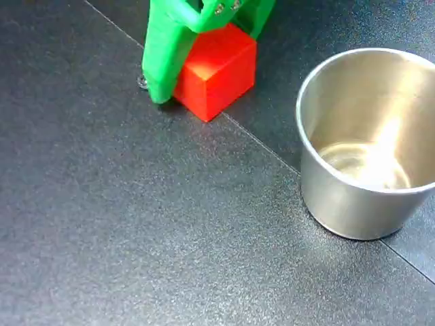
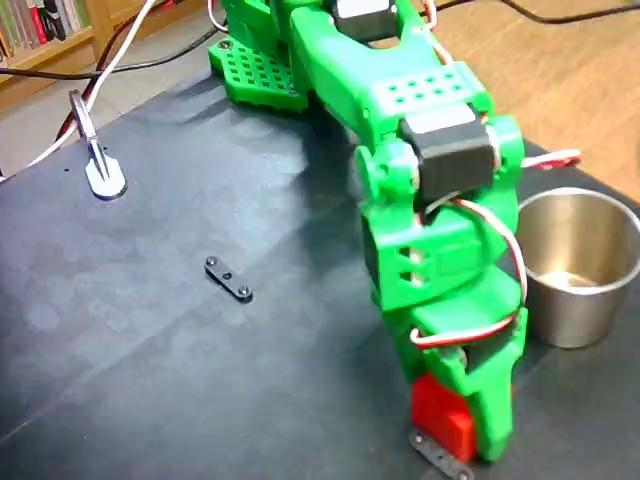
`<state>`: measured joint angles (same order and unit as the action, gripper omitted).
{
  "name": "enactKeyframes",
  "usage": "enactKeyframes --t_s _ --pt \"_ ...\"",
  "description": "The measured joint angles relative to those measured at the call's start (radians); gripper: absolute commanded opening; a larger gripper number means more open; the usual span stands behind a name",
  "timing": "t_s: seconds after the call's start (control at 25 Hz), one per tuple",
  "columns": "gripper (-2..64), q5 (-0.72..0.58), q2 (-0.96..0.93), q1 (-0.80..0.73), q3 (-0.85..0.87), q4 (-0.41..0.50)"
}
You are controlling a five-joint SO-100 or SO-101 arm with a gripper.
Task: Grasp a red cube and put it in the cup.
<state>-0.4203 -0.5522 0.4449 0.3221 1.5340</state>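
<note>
Green arm (image 2: 420,190) bent steeply down over dark desk (image 1: 136,224); end effector (image 1: 204,61) clamped on red cube (image 1: 217,71).
Cube rests on desk, left of steel cup (image 1: 360,149) in a fixed view, well apart. Small black link plate (image 2: 229,279) and white-based clip (image 2: 100,170) lie farther off.

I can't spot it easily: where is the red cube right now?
In both fixed views the red cube sits on the dark table between the green gripper's fingers, left of the steel cup.
</note>
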Motion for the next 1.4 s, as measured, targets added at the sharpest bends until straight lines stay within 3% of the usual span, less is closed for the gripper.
enactKeyframes --t_s 0.16,0.48,0.68,1.12,1.4 --pt "-1.5 -0.002 0.000 0.000 0.000 0.000" --pt "-0.6 0.003 -0.015 0.000 0.000 0.000" --pt "-0.6 0.003 -0.189 -0.006 0.017 0.000" --pt "-0.6 0.000 -0.796 -0.023 0.528 0.000" --pt "-0.5 0.000 -1.032 -0.144 0.617 0.000"
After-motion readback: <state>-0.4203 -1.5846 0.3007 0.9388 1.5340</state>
